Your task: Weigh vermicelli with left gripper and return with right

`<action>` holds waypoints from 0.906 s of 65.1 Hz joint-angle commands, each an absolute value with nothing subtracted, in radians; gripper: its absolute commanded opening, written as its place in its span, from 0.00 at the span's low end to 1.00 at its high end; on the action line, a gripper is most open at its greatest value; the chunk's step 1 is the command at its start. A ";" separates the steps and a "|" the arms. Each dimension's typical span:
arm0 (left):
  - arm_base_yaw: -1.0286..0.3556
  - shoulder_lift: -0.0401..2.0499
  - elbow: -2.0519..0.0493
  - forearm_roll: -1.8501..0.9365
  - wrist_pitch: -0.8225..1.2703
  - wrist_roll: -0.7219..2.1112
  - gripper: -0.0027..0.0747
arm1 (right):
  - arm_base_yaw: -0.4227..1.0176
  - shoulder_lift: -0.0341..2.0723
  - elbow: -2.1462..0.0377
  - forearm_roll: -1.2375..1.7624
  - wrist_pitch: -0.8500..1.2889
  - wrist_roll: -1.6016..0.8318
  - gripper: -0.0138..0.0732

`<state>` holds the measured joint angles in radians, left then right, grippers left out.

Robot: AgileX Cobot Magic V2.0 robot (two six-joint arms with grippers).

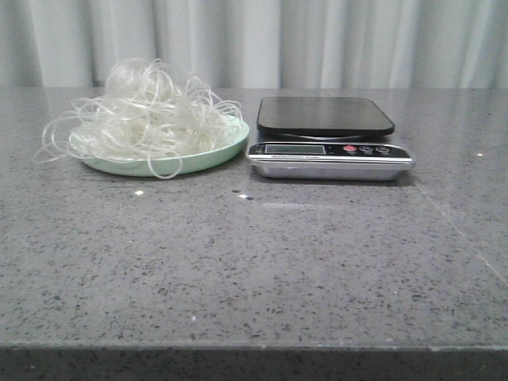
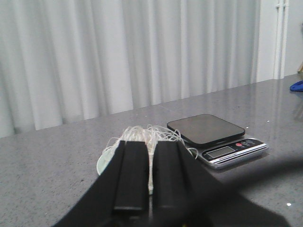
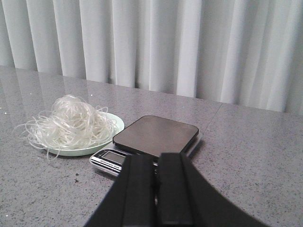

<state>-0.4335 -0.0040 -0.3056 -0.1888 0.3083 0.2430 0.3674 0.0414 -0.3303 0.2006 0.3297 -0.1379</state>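
The vermicelli (image 1: 147, 119) is a loose heap of thin whitish strands piled on a pale green plate (image 1: 214, 155) at the back left of the table, with loops hanging over the rim. A black-topped kitchen scale (image 1: 325, 117) stands just right of the plate with nothing on it. Neither gripper appears in the front view. In the left wrist view my left gripper (image 2: 150, 144) is shut and empty, held back from the vermicelli (image 2: 147, 135). In the right wrist view my right gripper (image 3: 156, 158) is shut and empty, short of the scale (image 3: 156, 135).
The scale's display and buttons (image 1: 327, 149) face the table's front edge. A few small crumbs (image 1: 139, 193) lie on the grey stone tabletop (image 1: 254, 270) in front of the plate. A white curtain (image 1: 317, 40) hangs behind the table.
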 commanded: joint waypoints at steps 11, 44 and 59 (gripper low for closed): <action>-0.207 -0.006 -0.151 -0.186 0.077 0.241 0.22 | 0.363 0.054 -0.355 0.198 0.248 -0.147 0.35; -0.003 -0.026 0.010 -0.160 0.012 0.237 0.22 | 0.363 0.054 -0.355 0.198 0.251 -0.147 0.35; -0.064 -0.026 0.010 -0.124 -0.073 0.235 0.22 | 0.363 0.054 -0.355 0.198 0.251 -0.147 0.35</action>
<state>-0.0450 -0.0040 0.0021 -0.1306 0.0529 0.2430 0.3674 0.0414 -0.3303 0.2006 0.3297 -0.1379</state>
